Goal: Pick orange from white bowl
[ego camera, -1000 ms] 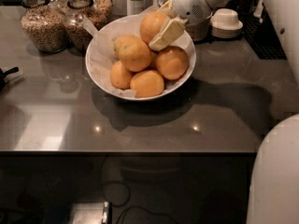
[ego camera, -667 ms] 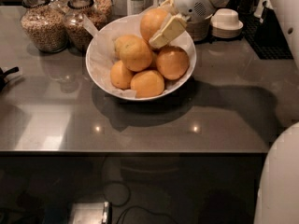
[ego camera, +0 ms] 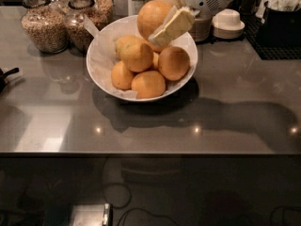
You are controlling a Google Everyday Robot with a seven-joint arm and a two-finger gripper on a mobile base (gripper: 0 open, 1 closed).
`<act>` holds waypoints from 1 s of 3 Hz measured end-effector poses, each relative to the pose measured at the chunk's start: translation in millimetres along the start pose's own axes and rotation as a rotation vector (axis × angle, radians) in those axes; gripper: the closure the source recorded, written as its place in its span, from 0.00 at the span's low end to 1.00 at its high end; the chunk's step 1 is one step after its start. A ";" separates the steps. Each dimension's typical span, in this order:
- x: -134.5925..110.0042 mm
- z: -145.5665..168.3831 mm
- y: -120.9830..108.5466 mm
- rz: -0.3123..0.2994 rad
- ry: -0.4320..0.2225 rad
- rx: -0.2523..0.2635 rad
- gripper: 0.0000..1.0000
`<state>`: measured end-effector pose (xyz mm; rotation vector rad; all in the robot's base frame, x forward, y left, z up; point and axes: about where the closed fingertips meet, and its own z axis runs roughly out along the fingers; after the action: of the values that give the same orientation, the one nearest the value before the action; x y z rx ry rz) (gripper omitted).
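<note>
A wide white bowl [ego camera: 104,51] lined with crinkled paper stands on the grey counter and holds several oranges. One orange [ego camera: 153,18] hangs above the bowl's far right side, clear of the pile. My gripper [ego camera: 159,19] comes in from the upper right and is shut on this orange, with one cream finger [ego camera: 173,26] across its front. The other finger is hidden behind the fruit.
Two glass jars [ego camera: 41,19] of grains stand left of the bowl at the back. Small stacked white dishes [ego camera: 228,23] sit to the right, beside a black tray [ego camera: 280,29]. The counter's front edge [ego camera: 141,152] runs across the lower view.
The gripper has lifted the held orange up and away from the pile. The other oranges stay in the bowl.
</note>
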<state>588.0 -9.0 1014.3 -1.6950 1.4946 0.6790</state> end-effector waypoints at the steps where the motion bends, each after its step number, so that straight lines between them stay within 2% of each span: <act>1: -1.2 -7.7 44.3 0.013 -0.075 -0.057 1.00; 2: -3.3 -17.6 94.3 -0.003 -0.063 -0.093 1.00; 3: -3.3 -17.6 94.3 -0.003 -0.063 -0.093 1.00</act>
<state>493.4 -23.8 1008.6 -1.7283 1.4360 0.8037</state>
